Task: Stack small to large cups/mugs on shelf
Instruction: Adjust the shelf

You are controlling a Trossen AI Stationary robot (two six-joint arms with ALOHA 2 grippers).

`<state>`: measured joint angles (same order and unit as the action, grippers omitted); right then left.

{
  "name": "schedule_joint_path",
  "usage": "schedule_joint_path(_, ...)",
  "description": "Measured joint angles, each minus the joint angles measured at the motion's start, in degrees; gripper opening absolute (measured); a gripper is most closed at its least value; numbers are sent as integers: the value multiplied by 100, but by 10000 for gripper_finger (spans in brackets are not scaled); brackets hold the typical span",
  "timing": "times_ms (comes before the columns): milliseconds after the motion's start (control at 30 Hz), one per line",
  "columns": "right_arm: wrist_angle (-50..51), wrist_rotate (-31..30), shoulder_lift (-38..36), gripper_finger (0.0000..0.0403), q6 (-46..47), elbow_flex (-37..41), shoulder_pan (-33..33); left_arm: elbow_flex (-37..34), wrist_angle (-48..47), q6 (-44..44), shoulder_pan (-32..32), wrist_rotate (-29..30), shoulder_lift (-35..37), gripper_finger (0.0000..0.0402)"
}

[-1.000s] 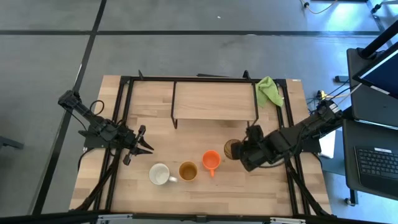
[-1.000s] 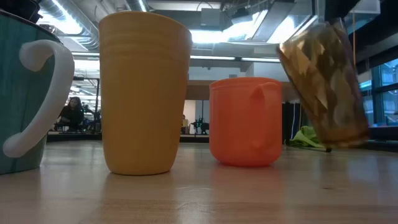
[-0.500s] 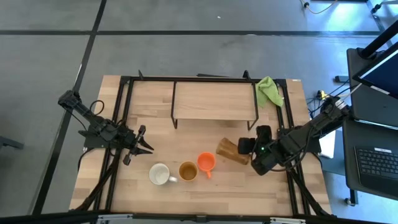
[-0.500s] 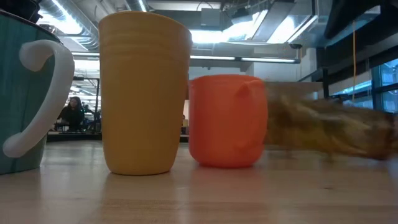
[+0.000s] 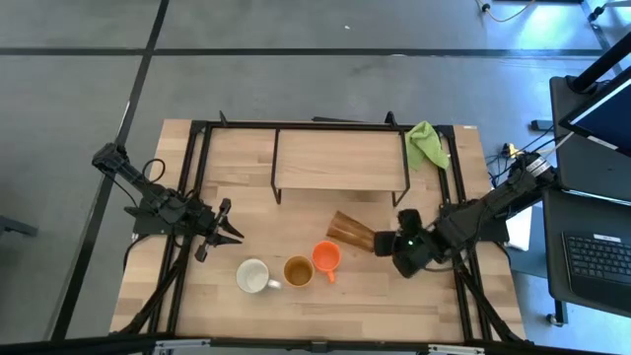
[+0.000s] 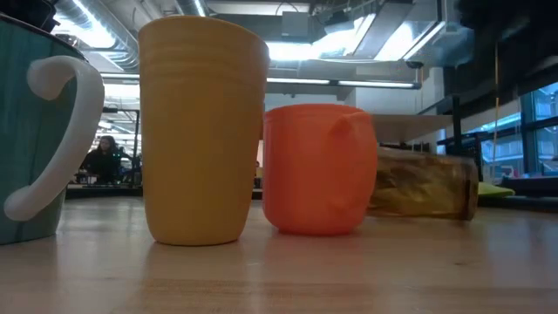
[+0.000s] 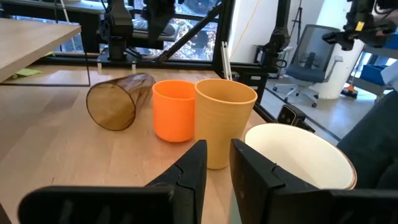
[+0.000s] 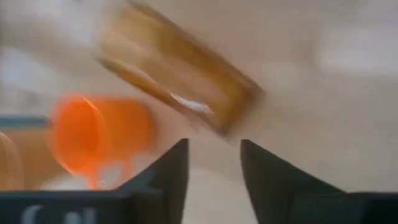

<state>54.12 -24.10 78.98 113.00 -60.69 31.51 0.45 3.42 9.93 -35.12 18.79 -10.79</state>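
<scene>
The amber see-through tumbler (image 5: 350,229) (image 6: 423,185) lies on its side on the table between the shelf (image 5: 340,160) and the row of cups. My right gripper (image 5: 386,241) (image 8: 214,158) stands open just right of it, nothing between its fingers. The orange cup (image 5: 326,258), the tan-yellow mug (image 5: 298,270) and the white mug (image 5: 253,276) stand upright in a row near the front. My left gripper (image 5: 225,235) (image 7: 217,155) waits left of the white mug, with a narrow gap between its fingers.
A green cloth (image 5: 426,143) lies at the table's far right corner beside the shelf. Black frame rails (image 5: 463,286) run along both sides of the table. Bare wood shows between the shelf and the row of cups, left of the tumbler.
The tumbler, held tilted in my right gripper a second ago, has tipped over, fallen onto its side and moved a little toward the shelf's front. My right gripper has let go of it and moved down slightly. The orange cup has slid left toward the tan-yellow mug.
</scene>
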Motion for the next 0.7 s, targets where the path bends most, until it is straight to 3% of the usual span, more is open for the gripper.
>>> schedule_joint_path(133, -434, -403, 0, 186, -1421, -188, -795, 0, 1, 0, 0, 0, 0, 64)
schedule_joint_path(300, -868, 433, 140, 167, -2782, -280, -1669, 0, 0, 0, -2, 0, 0, 64)
schedule_joint_path(500, -2538, 1074, 473, 116, -4100, -282, -2302, 0, 0, 0, 0, 0, 0, 64)
schedule_joint_path(700, -2677, 1388, 491, 124, -4566, -282, -2629, 0, 2, 0, 0, 0, 0, 64)
